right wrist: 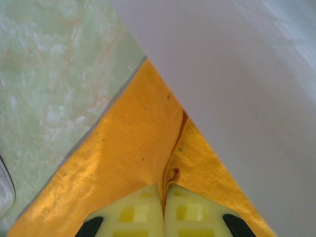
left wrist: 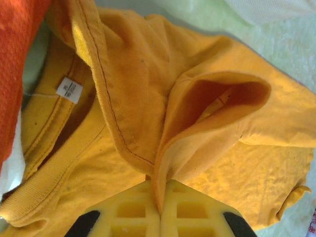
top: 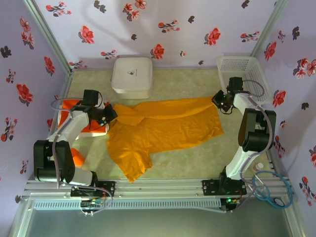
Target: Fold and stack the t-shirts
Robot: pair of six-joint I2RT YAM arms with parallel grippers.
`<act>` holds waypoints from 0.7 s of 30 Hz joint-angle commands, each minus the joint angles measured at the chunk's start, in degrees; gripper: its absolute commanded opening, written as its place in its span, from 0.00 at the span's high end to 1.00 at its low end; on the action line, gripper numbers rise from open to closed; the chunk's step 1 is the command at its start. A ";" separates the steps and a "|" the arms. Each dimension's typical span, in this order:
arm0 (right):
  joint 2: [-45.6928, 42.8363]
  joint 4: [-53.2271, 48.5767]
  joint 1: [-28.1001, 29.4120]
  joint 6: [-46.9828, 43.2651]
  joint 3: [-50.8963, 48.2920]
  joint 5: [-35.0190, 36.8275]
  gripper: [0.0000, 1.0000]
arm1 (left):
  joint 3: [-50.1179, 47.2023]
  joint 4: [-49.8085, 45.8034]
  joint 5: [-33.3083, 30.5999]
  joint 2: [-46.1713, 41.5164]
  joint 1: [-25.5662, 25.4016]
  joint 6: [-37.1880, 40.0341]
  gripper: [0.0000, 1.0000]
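We are gripping the mustard t-shirt (top: 163, 131) at both ends. Our left hand (top: 109, 114) is clamping a fold of it near the collar, and our right hand (top: 218, 101) is clamping its corner near the white basket (top: 242, 69). The shirt is lying spread across the middle of the worktop (top: 197, 158), in front of the white box (top: 132, 74). The red-orange t-shirt (top: 71, 104) is lying bunched at the left edge.

Left of the mustard yellow-orange cloth t-shirt (top: 163, 126), the left arm (top: 73, 127) hides most of a bright red-orange cloth t-shirt (top: 68, 105). The mustard shirt's white label (left wrist: 69, 89) is unreadably small.
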 commanded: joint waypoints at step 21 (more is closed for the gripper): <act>-11.69 -5.20 8.68 -1.62 -15.27 6.49 0.41 | -5.92 -13.51 -11.12 -13.38 -6.19 1.82 0.53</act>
